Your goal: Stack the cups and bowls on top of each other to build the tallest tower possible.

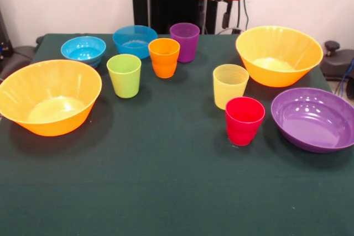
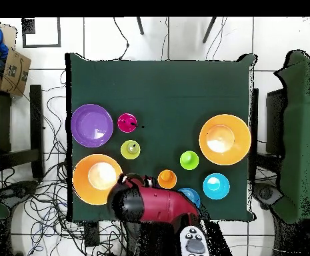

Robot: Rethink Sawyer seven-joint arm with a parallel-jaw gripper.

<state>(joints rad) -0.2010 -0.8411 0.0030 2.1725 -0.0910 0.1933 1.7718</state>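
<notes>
All cups and bowls stand apart on the green table; nothing is stacked. In the front view, the red cup [image 1: 244, 120], yellow cup [image 1: 229, 85], orange cup [image 1: 164, 57], lime green cup [image 1: 124, 75] and purple cup [image 1: 185, 41] stand upright. One orange bowl [image 1: 48, 96] is at the left and the other [image 1: 278, 54] at the right. The purple bowl [image 1: 314, 118] is at the right, and the cyan bowl [image 1: 83, 49] and deeper blue bowl [image 1: 134, 40] at the back. My gripper [image 1: 225, 15] hangs drawn back under the red arm end, above the table's far edge.
In the overhead view the arm [image 2: 154, 203] covers the purple cup and part of the blue bowl [image 2: 191, 196]. Cables lie on the floor around the table [image 2: 157, 87]. A cardboard box [image 2: 12, 72] sits at the upper left.
</notes>
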